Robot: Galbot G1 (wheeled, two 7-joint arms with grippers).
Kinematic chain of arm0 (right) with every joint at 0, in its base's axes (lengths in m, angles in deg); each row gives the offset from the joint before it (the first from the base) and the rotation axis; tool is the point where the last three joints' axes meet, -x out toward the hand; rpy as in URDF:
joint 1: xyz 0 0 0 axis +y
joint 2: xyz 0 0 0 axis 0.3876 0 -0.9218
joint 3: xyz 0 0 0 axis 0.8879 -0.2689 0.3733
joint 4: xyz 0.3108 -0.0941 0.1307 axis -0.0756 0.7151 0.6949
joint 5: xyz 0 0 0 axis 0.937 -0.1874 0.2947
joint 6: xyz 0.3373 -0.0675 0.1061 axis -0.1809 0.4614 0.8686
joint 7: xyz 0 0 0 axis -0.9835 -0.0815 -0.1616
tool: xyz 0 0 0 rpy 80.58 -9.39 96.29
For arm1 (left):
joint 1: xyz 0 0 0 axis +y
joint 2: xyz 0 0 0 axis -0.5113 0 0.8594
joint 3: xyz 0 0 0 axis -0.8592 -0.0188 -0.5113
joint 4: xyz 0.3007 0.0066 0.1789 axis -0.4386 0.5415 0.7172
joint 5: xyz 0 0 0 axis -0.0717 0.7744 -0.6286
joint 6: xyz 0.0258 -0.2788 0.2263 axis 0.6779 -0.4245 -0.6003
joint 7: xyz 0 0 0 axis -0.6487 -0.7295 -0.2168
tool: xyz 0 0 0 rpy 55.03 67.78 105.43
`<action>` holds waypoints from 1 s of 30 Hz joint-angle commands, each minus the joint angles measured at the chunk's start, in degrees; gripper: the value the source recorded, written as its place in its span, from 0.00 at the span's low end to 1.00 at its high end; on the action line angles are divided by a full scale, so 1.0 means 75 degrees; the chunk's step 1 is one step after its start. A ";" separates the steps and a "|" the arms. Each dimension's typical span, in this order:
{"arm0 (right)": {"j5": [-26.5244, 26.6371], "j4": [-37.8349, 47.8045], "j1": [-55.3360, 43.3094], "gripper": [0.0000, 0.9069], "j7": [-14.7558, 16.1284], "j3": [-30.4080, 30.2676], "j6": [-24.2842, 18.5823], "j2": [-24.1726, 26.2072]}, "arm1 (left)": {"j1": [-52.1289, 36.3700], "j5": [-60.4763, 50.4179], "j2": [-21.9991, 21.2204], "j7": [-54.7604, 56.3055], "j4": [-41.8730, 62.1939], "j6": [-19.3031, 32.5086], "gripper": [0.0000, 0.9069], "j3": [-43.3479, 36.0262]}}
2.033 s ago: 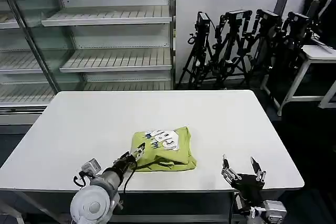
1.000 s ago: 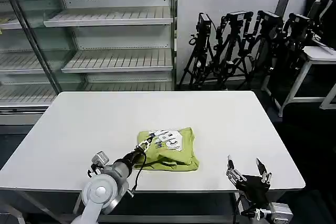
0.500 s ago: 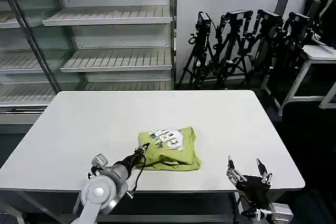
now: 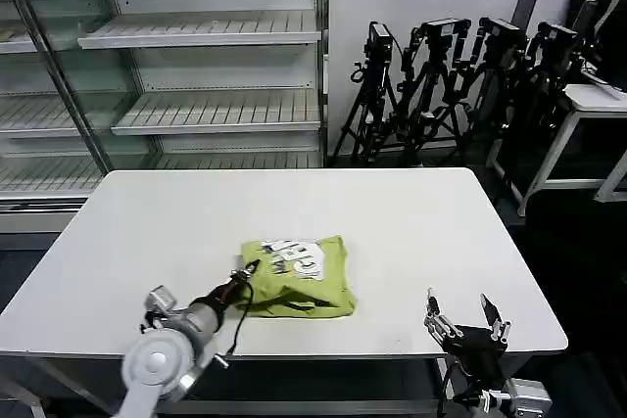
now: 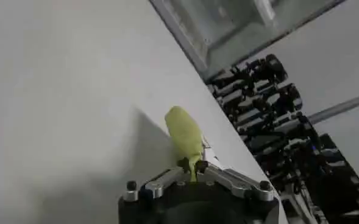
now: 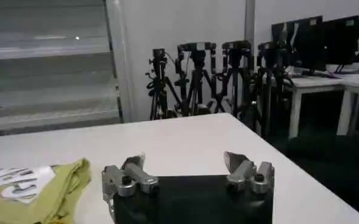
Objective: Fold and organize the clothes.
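head view:
shirt [image 4: 294,276]: folded bundle with the white print up, on the near-middle of the table [image 4: 411,232]
long axis: runs roughly left-right, a bit wider than deep
left gripper [image 4: 242,276]: at the shirt's left edge, fingers pinched on the fabric there
right gripper [image 4: 464,318]: at the near right table edge, well apart from the shirt, fingers spread, idle
nearer arm: left, touching the shirt; shirt lies to the right of its tips
shelves [image 4: 211,110]: behind the table, bare, nothing stored on them
step (judged): folding looks done, left arm positioning the bundle by its edge

left wrist view:
left gripper [image 5: 192,166]: fingers pressed together on a ridge of green cloth
shirt [image 5: 185,135]: straight ahead of the fingertips, lying on the table [image 5: 57,109]

right wrist view:
right gripper [image 6: 185,167]: fingers apart, holding nothing
shirt [image 6: 36,192]: off to the gripper's left, print visible, not touching it
table [image 6: 185,137]: bare ahead of the fingers
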 commanded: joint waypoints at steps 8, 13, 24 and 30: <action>0.0301 0.0400 -0.0833 1.00 -0.0004 -0.0338 0.0025 0.0095 | 0.1243 -0.2368 0.4335 -0.2265 -0.0503 -0.0882 0.06 0.4541; 0.0413 0.0485 -0.0998 1.00 -0.0003 -0.0380 0.0016 0.0187 | 0.1517 -0.3614 0.5381 -0.3083 -0.0762 -0.0887 0.06 0.4613; 0.0524 0.0557 -0.0778 1.00 0.0001 0.0013 -0.0129 0.0280 | 0.1653 -0.8687 0.4144 -0.3203 -0.0761 -0.0840 0.06 -0.0267; 0.0466 0.0398 -0.0554 1.00 -0.0017 0.0224 -0.0120 0.0288 | 0.0682 -0.9727 0.3019 -0.2995 -0.0381 -0.0846 0.04 -0.2393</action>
